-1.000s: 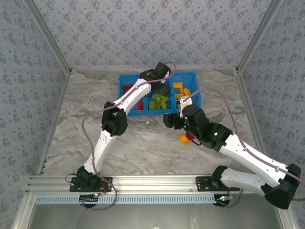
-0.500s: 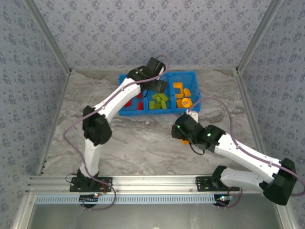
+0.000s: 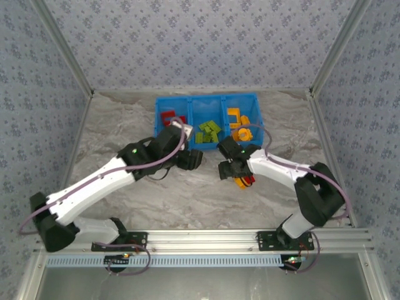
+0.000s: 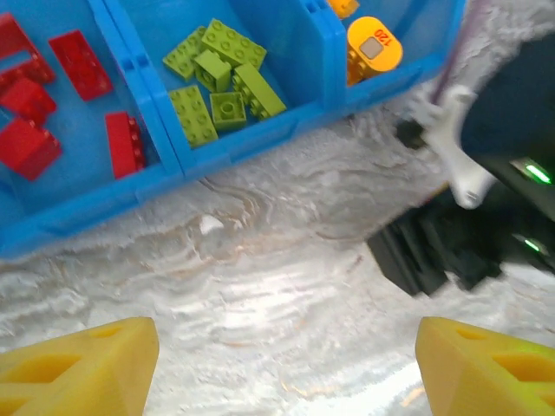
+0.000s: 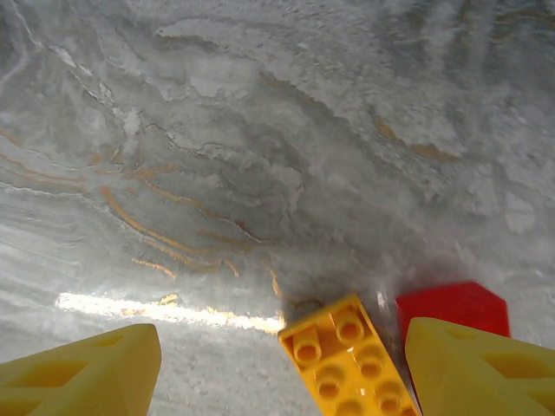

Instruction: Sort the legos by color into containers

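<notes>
My left fingers (image 4: pixel 78 364) gape wide and empty near the blue bin (image 4: pixel 87 204). My right fingers (image 5: pixel 473 368), spread and empty, hover over a yellow brick (image 5: pixel 342 355) beside a red brick (image 5: pixel 455 308).

Setting: a robot test cell in a laboratory. The marble-patterned table (image 3: pixel 187 200) is enclosed at 9, 12 and 3 o'clock by patterned wall panels (image 3: pixel 187 37), joined by metal corner posts (image 3: pixel 62 47). At 6 o'clock, an aluminium rail (image 3: pixel 200 239) carries the cabled left arm (image 3: pixel 94 184) and right arm (image 3: pixel 281 170).
</notes>
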Tool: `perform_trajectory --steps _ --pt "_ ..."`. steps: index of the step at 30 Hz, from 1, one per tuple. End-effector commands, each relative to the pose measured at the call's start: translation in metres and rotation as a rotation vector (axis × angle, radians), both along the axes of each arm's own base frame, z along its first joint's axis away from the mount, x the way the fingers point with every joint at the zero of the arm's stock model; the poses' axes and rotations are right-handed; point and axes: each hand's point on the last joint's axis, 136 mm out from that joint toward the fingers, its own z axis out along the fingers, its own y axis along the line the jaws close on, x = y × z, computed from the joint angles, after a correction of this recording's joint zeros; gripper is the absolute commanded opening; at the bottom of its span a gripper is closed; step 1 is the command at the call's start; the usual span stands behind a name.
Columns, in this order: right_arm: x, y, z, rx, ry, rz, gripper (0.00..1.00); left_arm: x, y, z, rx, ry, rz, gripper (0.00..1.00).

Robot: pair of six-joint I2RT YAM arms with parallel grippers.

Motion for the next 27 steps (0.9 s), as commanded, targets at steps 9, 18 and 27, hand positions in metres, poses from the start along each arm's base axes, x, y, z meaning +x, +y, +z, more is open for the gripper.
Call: perform_trajectory --steps 9,18,27 --pt "-0.005 -0.002 -0.03 -0.081 0.131 0.114 0.76 -0.077 0.025 0.007 -0.23 0.114 -0.013 0.81" --pt "-0.021 -0.016 -0.026 -0.106 0.12 0.093 0.75 -0.077 0.026 0.017 -0.244 0.087 -0.013 0.81" --pt "-0.05 -0.032 -0.027 -0.125 0.131 0.007 0.74 -0.081 0.009 0.015 -0.239 0.098 -0.056 0.81"
